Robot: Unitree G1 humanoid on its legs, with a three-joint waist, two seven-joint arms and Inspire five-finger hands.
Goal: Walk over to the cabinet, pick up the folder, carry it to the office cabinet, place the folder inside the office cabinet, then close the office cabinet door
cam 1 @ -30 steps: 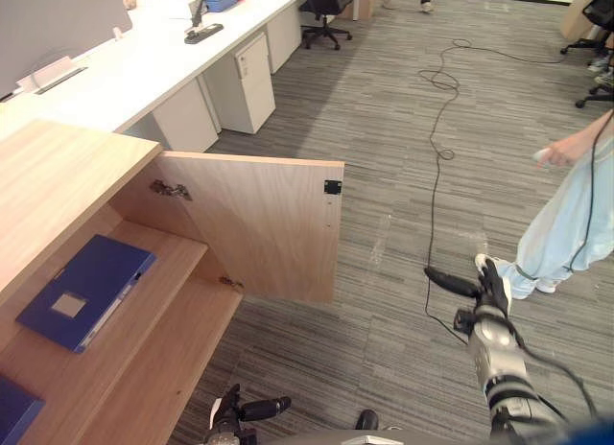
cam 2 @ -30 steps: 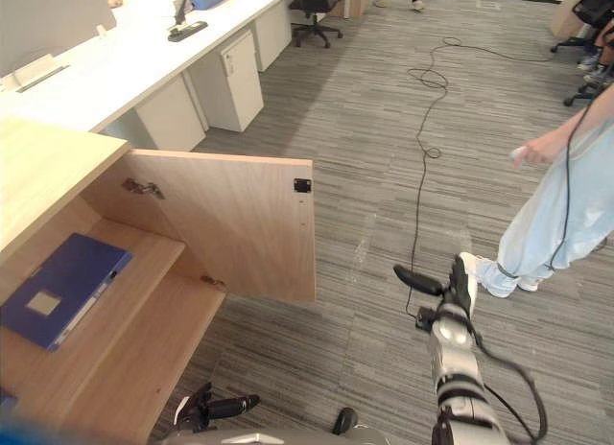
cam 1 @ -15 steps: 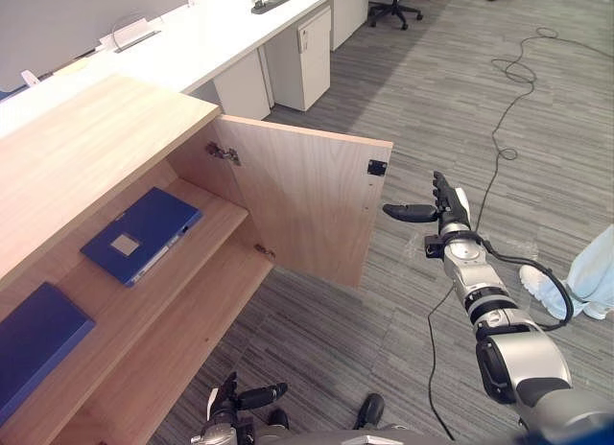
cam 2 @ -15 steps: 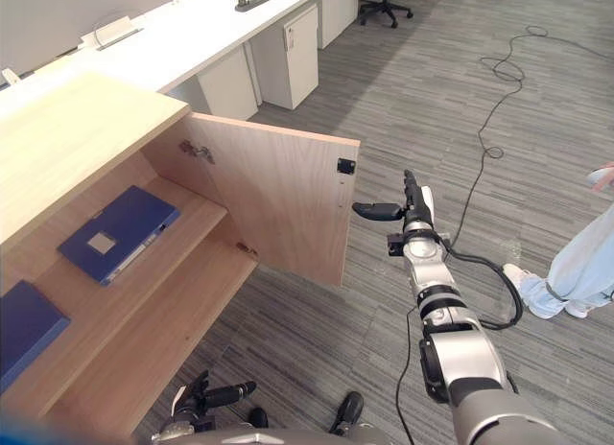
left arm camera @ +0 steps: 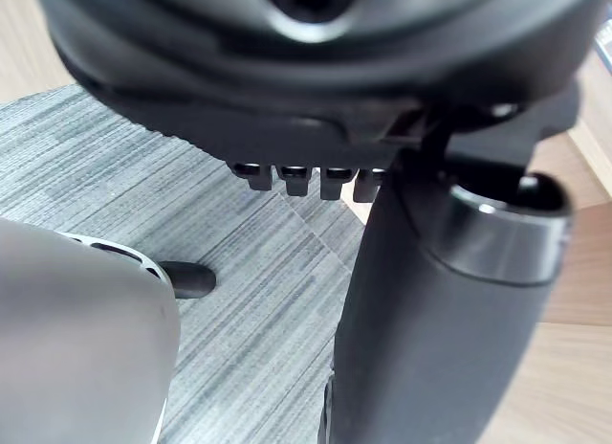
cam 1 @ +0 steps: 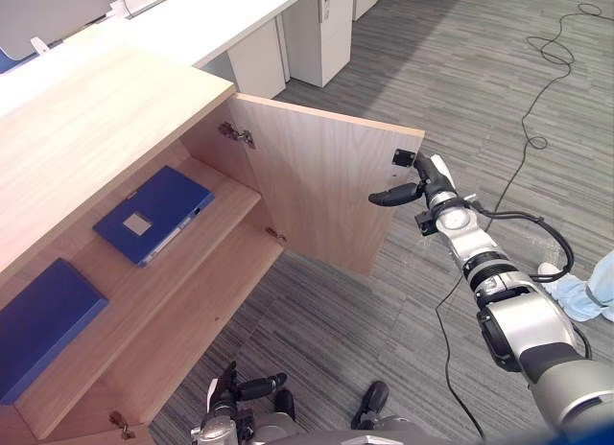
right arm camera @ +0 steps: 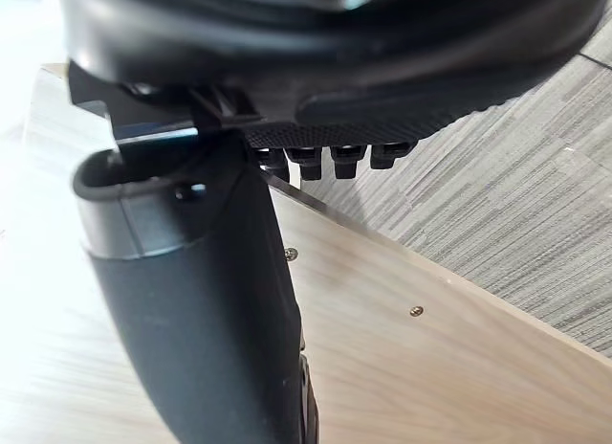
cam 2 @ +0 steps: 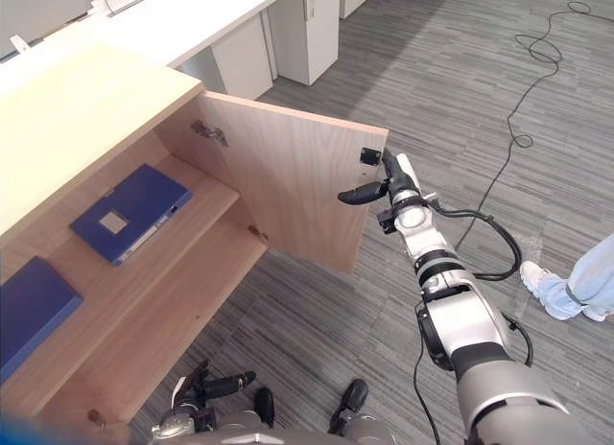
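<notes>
Right hand (cam 1: 429, 188) now stands at the free edge of the door (cam 1: 326, 191); half a second ago it was held apart from that edge. The view itself has also shifted, so the cabinet's displacement is camera motion.

Folder (cam 1: 153, 215): blue, lying flat on the upper shelf (cam 1: 125, 292) inside the office cabinet (cam 1: 86, 128), in neither hand. A second blue folder (cam 1: 43, 325) lies further along what appears to be the same shelf. Judged from this layout, placement is complete and only the door closure remains.

The door stands wide open on its hinge (cam 1: 235, 133), inner face toward the robot. The right hand's fingers (right arm camera: 316, 157) are straight and released at the door's outer edge, beside the black latch (cam 1: 401, 157); the thumb (right arm camera: 220, 300) reaches across the inner wood face. This posture probably serves to hook or push the panel toward the carcass — actual contact cannot be confirmed.

The left hand (cam 1: 230, 402) hangs low beside the cabinet's bottom board (cam 1: 192, 320), fingers relaxed, holding nothing.

Surroundings: grey striped carpet (cam 1: 403, 311) in the door's swing path, a long white desk (cam 1: 221, 13) with a white pedestal unit (cam 1: 321, 28) behind the cabinet, and a person's white shoe (cam 1: 566, 292) at the right — well apart from the door.
</notes>
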